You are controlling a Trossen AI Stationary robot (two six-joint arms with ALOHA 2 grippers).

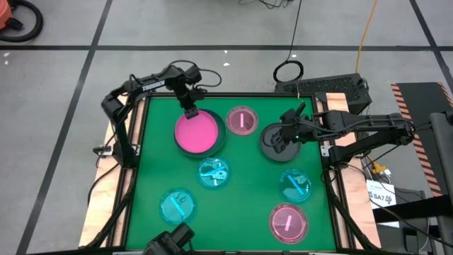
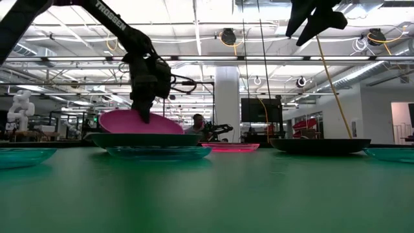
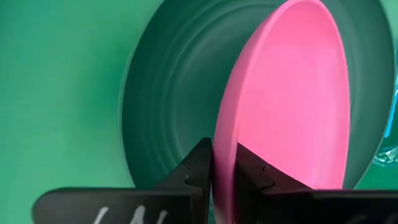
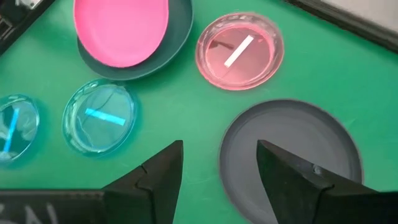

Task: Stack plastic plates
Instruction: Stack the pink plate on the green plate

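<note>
Left gripper point(image 3: 222, 169) was clamped on the bright pink plate's point(image 1: 195, 133) rim, plate tilted inside a dark green plate point(image 3: 165, 93); right gripper point(image 4: 219, 163) hung spread above the grey plate point(image 4: 292, 149).

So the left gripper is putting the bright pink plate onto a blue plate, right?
Not quite. The left gripper pinches the bright pink plate by its rim, but the plate under it is a dark green plate, not blue. The left wrist view shows this.
</note>
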